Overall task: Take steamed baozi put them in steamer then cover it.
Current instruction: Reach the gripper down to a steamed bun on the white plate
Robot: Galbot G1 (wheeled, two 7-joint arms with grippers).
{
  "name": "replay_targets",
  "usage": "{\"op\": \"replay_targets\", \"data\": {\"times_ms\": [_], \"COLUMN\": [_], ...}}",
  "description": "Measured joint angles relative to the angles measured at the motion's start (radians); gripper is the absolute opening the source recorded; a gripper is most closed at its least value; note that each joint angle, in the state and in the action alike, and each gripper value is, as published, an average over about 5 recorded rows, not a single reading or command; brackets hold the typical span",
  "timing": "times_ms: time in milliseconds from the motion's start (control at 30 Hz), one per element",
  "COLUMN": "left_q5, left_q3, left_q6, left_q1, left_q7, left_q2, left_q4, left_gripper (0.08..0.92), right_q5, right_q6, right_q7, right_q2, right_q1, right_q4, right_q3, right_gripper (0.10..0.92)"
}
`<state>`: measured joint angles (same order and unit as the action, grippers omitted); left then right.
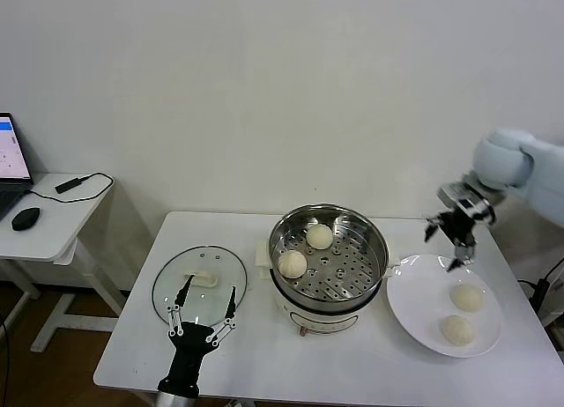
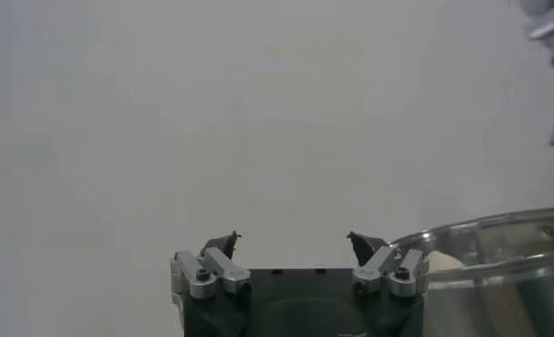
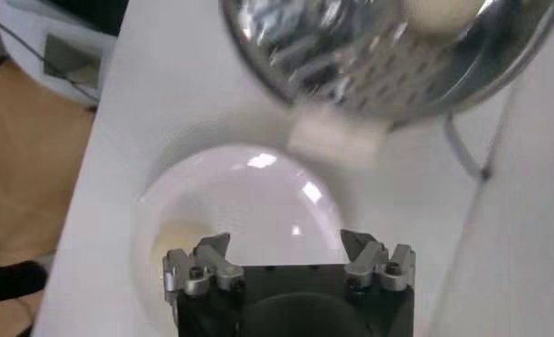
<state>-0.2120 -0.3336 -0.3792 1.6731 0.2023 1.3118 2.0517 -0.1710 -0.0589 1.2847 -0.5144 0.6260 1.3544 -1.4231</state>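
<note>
The steamer [image 1: 357, 275] stands mid-table with two baozi [image 1: 319, 236] [image 1: 292, 264] on its perforated tray. Two more baozi [image 1: 466, 297] [image 1: 456, 329] lie on the white plate [image 1: 423, 292] to its right. My right gripper [image 1: 443, 248] hangs open and empty above the plate's far edge; its wrist view shows the gripper [image 3: 286, 243] over the plate [image 3: 240, 197] with the steamer [image 3: 377, 55] beyond. My left gripper [image 1: 210, 285] is open over the glass lid [image 1: 172, 292], near its cream handle [image 1: 204, 279]. In the left wrist view the gripper [image 2: 295, 240] is empty, with the steamer rim [image 2: 496, 229] beside it.
A cream side handle of the steamer juts out toward the lid. A side table [image 1: 53, 226] at the far left carries a laptop [image 1: 11, 160] and a mouse [image 1: 25, 218]. The white wall rises close behind the table's back edge.
</note>
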Motion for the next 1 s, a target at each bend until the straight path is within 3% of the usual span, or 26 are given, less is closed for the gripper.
{"op": "replay_targets", "data": {"times_ms": [1000], "left_q5": [-0.01], "left_q3": [-0.015], "left_q6": [-0.005], "left_q1": [0.016], "left_q7": [0.003], "left_q2": [0.013], "left_q4": [0.0], "left_gripper": [0.823], "right_q5": [0.155], "right_q6": [0.021], "right_q7": [-0.126], "right_q2": [0.077], "right_q1": [-0.541], "right_q4": [-0.065], "right_q3": [0.35], "right_gripper": [0.817]}}
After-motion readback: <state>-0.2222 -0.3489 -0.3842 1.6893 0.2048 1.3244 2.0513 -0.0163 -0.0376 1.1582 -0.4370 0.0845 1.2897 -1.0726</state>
